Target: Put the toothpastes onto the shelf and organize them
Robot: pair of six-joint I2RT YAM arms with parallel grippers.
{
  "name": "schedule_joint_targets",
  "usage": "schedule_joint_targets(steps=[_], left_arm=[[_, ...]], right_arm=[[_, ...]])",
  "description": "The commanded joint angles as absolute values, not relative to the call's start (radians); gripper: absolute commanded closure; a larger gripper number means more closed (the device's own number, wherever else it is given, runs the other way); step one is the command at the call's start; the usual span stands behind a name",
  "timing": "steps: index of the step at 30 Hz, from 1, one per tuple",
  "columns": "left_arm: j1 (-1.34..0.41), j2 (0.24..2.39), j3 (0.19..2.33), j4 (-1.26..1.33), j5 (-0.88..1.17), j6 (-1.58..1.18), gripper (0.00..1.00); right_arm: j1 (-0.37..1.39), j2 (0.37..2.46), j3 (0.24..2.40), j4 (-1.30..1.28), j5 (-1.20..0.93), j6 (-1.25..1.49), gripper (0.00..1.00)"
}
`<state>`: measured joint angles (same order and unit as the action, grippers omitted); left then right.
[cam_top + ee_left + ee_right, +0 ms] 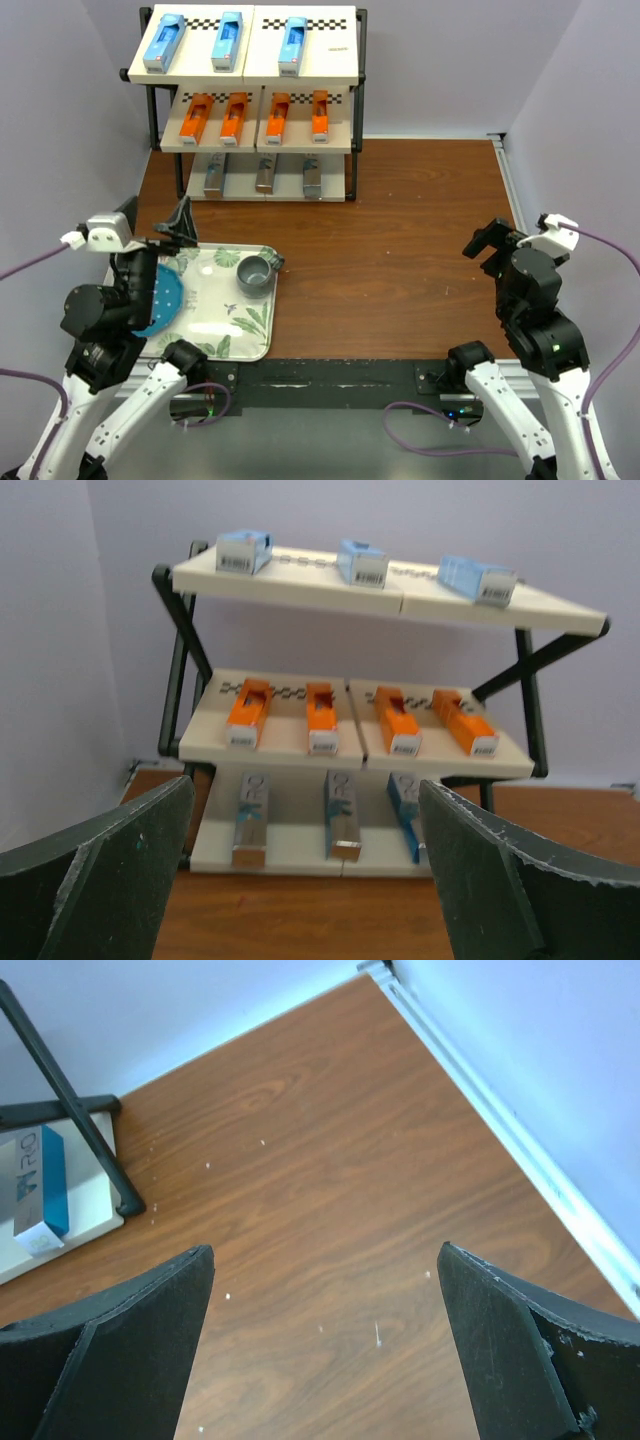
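The shelf [330,40] stands at the back of the table and holds all the toothpastes in view. Three light blue boxes [228,42] lie on its top board, several orange boxes [233,117] on the middle board, and three metallic boxes [265,175] on the bottom board. My left gripper [180,225] hangs open and empty at the near left, facing the shelf [300,585] from a distance; in its wrist view the left gripper [305,785] frames the bottom-row boxes [343,815]. My right gripper [485,240] is open and empty over bare wood at the right [325,1250].
A leaf-patterned tray [205,335] lies at the near left with a grey cup [255,275] and a round blue plate [165,300] on it, under the left arm. The shelf's black leg [60,1090] and one dark blue box [40,1175] show left of the right gripper. A metal rail [520,1150] edges the table's right side.
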<state>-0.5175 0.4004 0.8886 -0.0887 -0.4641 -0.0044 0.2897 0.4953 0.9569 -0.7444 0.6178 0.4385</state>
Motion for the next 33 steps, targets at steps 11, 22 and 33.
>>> schedule_joint_targets(steps=[11,22,33], left_arm=[[-0.514,0.061,0.882,-0.446,-0.525,0.032,0.0],[-0.514,0.08,0.969,-0.534,-0.508,0.061,0.0],[-0.514,0.106,0.994,-0.542,-0.488,0.094,0.0]], right_arm=[[0.293,0.387,0.983,-0.916,0.669,0.534,0.02],[0.293,0.362,0.977,-0.949,0.669,0.535,0.02],[0.293,0.328,0.982,-0.977,0.669,0.551,0.02]])
